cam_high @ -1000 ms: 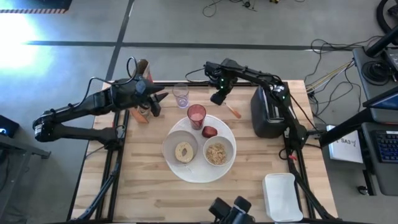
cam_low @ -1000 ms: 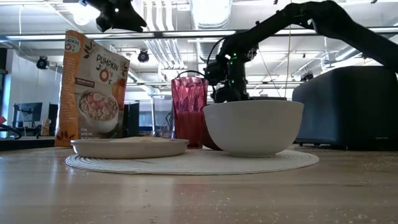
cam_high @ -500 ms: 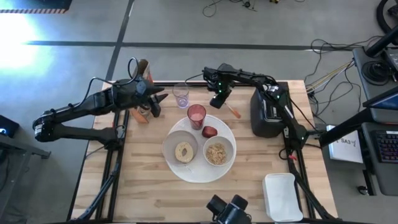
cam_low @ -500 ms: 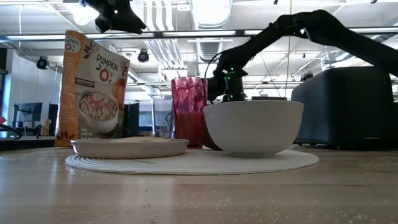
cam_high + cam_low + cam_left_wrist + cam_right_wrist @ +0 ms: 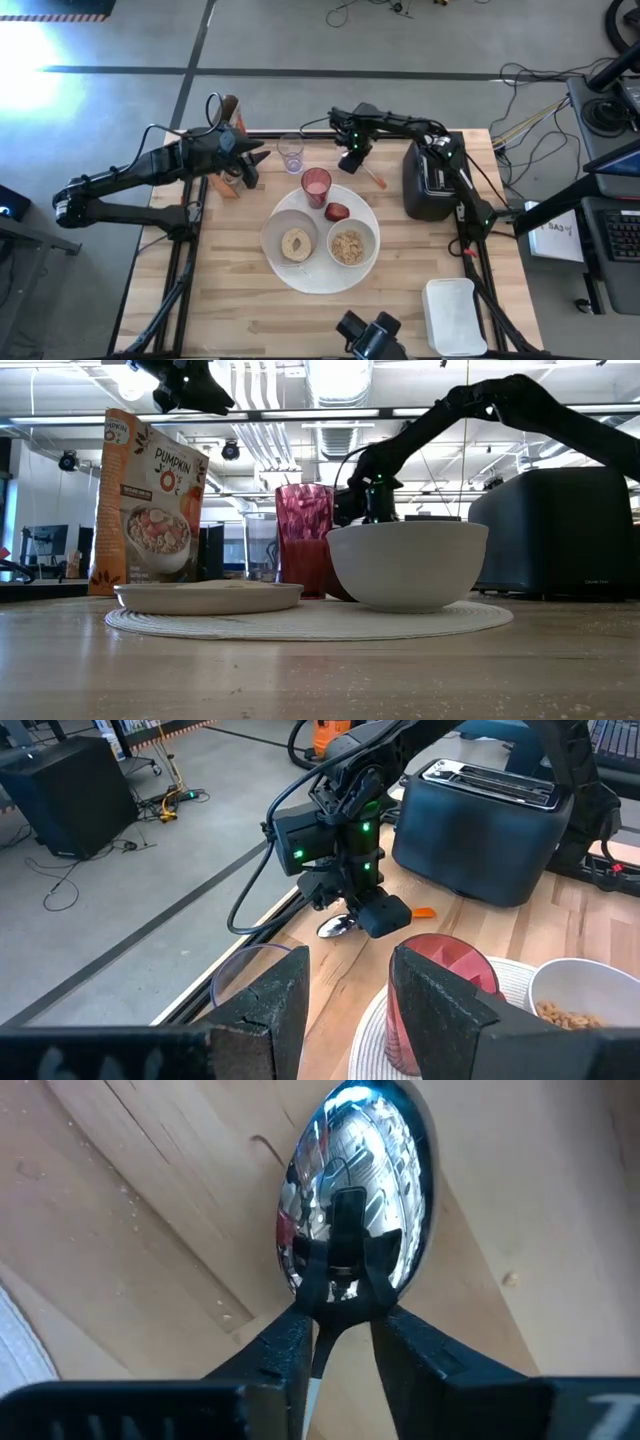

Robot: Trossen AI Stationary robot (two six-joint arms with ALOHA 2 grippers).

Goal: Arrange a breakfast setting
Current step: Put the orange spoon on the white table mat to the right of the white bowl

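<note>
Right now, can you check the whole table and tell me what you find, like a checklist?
Surface: wooden table.
Job's things: plate holds bagel bowl, cereal bowl, apple, pink tumbler; spoon lies off the plate.
Clutter: toaster, white tray, cereal box, clear cup.
Grippers: right gripper closing around the spoon's neck; left gripper raised, holding nothing seen.
Cables: on the floor.
Surroundings: a dark object moving at the bottom edge of the high view.

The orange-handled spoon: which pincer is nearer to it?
Right. The right pincer is down over the orange-handled spoon at its bowl end; the left pincer waits beyond the clear cup.
</note>
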